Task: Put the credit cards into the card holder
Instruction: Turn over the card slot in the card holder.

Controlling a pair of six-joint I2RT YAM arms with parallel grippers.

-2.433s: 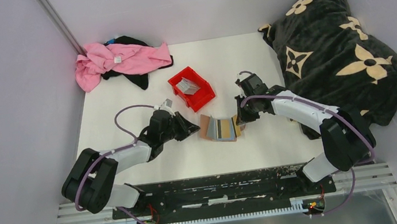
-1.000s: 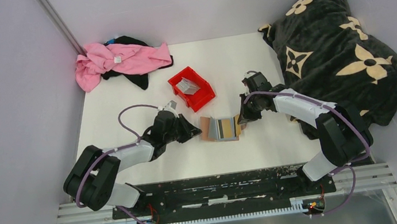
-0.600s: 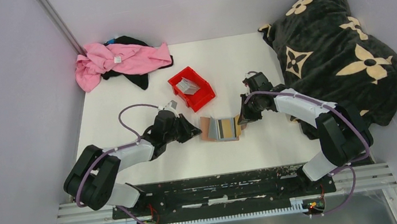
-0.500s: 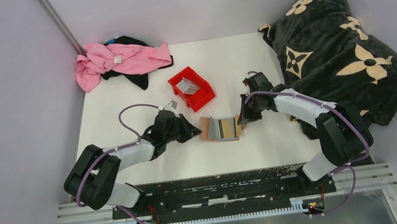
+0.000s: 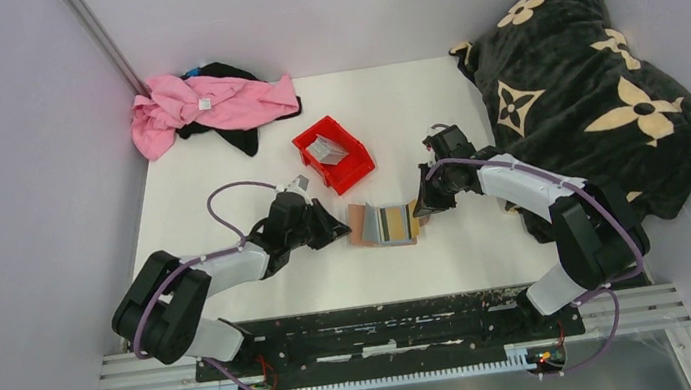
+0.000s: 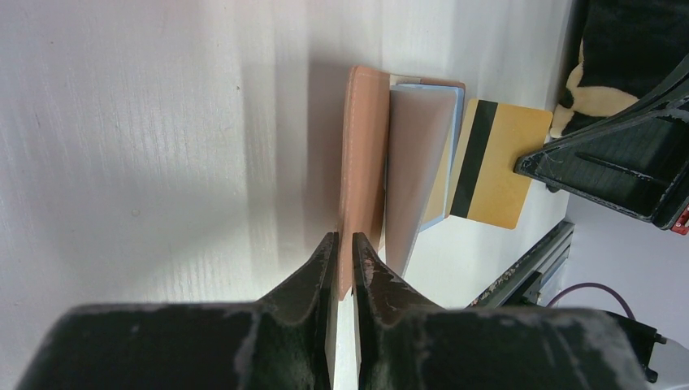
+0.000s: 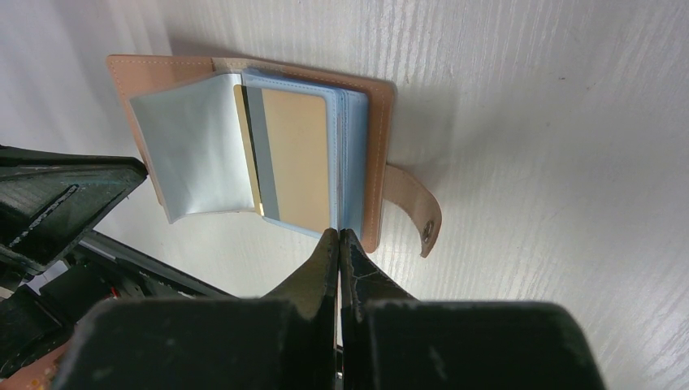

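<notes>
The tan card holder lies open on the white table between my two grippers. My left gripper is shut on the edge of its tan cover. A gold credit card with a dark stripe sticks out of the clear sleeves. In the right wrist view that gold card sits inside a bluish sleeve, and the snap tab hangs off to the right. My right gripper is shut, its tips at the sleeves' near edge; whether a sleeve is pinched does not show. Grey credit cards lie in the red bin.
The red bin stands just behind the card holder. A pink and black heap of cloth lies at the back left. A dark flowered blanket covers the right side. Grey walls close in the table.
Since the oldest frame my right wrist has turned slightly, and the left gripper has barely moved. Over the last second nothing visibly moved.
</notes>
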